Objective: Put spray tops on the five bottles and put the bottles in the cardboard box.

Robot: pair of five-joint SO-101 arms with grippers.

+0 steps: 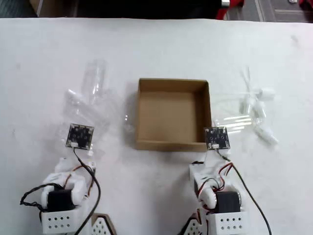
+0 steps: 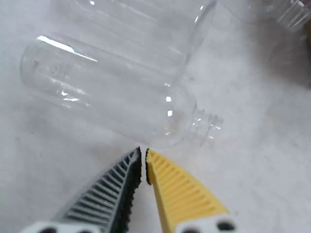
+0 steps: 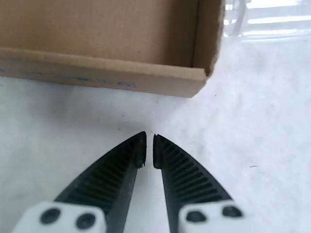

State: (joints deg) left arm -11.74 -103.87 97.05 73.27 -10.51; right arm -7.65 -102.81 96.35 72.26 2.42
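Your left gripper (image 2: 143, 155) sits toward the desk's (image 1: 161, 49) near-left corner. Its grey and yellow fingers are pressed together on nothing, and the tips stop just short of a clear bottle (image 2: 112, 97). That bottle lies on its side. It is see-through plastic with a rounded shoulder and a bare threaded neck (image 2: 206, 128), with no top on it. A second bottle (image 2: 146, 29) of the same kind lies touching it on the far side. From above, the bottles (image 1: 93, 93) form a loose, glassy cluster on the left of the desk, too faint to count.

Your right gripper (image 3: 149, 145) is closed and empty too, its black fingers meeting just beside the near-right corner of the cardboard box (image 3: 112, 75). The box (image 1: 168, 145) stands open mid-desk, brown and shallow.

Right of the box lie the spray tops (image 1: 257, 110), white heads with long pale tubes, scattered across each other.
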